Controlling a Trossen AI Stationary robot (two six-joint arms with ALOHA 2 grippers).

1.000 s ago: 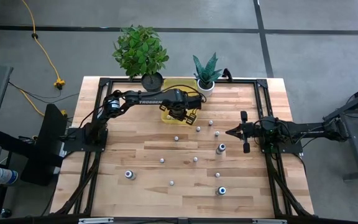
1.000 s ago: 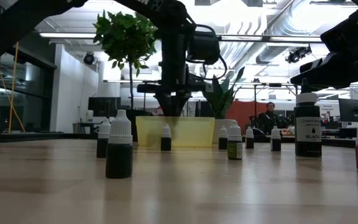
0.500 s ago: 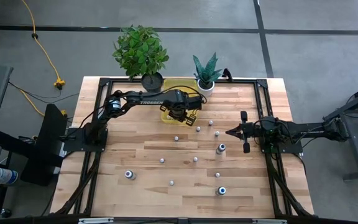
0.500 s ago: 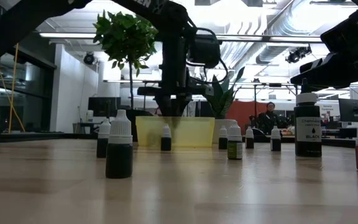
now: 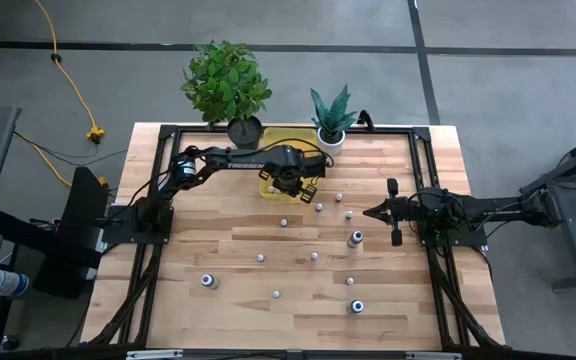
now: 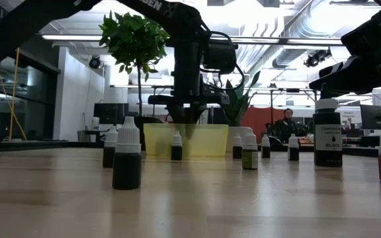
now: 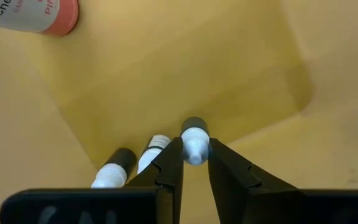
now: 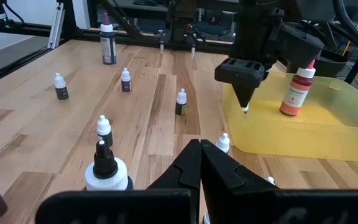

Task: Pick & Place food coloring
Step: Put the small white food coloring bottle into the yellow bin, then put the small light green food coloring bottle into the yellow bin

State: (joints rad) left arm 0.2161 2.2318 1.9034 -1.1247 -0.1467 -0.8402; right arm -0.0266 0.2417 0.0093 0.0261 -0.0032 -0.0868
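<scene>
- Landmark: the shallow yellow tray (image 5: 271,186) at the far edge of the wooden table (image 5: 218,240), in front of the two potted plants.
- Nearest the low camera, well in front of the tray: a dark-bodied, white-capped food coloring bottle (image 6: 127,162), standing upright on the table.
- Off to the tray's right, also upright: a tall black bottle (image 6: 327,134) with a pointed tip.
- Between these and the tray: several small bottles scattered apart on the table, all upright, including a small dark bottle (image 6: 176,146) just in front of the tray wall.
- Right gripper (image 5: 368,211): held above the table, well to the right of the tray, pointing toward it; its fingers (image 8: 219,173) are pressed together with nothing between them.
- Left gripper (image 7: 195,163): directly over the tray, pointing down into it; its fingers are narrowed on a small white-capped bottle (image 7: 195,142), gripping it at the cap.
- Inside the tray, just beside the held bottle: two more small bottles (image 7: 132,165) standing upright, next to each other.
- Farther inside the tray: a larger red-labelled bottle (image 8: 296,91), upright, apart from the other three.
- Behind the tray: a leafy plant (image 5: 226,82) in a dark pot and a spiky plant (image 5: 332,112) in a white pot.
</scene>
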